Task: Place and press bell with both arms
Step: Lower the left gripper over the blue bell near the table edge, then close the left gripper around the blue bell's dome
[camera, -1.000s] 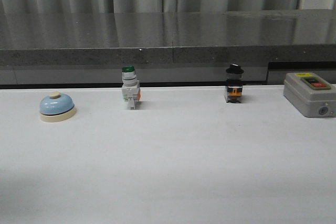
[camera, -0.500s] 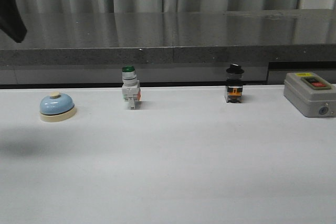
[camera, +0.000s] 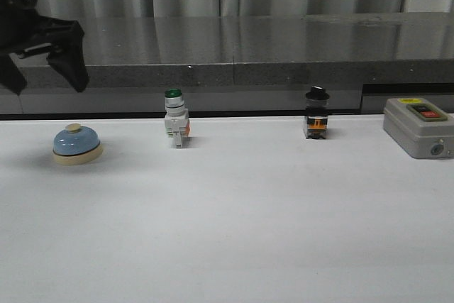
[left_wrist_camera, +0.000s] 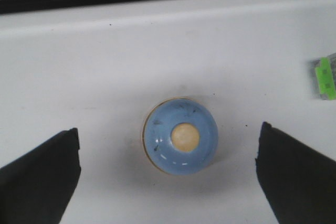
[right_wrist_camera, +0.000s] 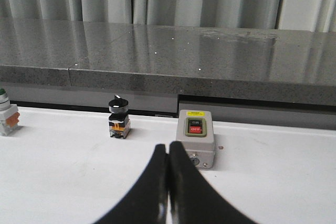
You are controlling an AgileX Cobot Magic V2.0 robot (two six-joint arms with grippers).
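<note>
The bell (camera: 76,145), a light-blue dome on a cream base with a cream button, sits on the white table at the far left. My left gripper (camera: 42,79) hangs open above it, fingers spread wide and holding nothing. In the left wrist view the bell (left_wrist_camera: 180,136) lies between the two black fingers (left_wrist_camera: 39,171), well apart from both. My right gripper (right_wrist_camera: 168,153) is shut and empty, well above the table in front of the grey box; it does not show in the front view.
A green-capped white switch (camera: 175,127) and a black-knobbed switch (camera: 316,113) stand along the table's back edge. A grey box with red and black buttons (camera: 418,126) sits at the back right. A dark stone ledge (camera: 227,54) runs behind the table.
My left arm has come into view from the upper left and moved down and right to hang above the bell. The bell and switches have not moved.
</note>
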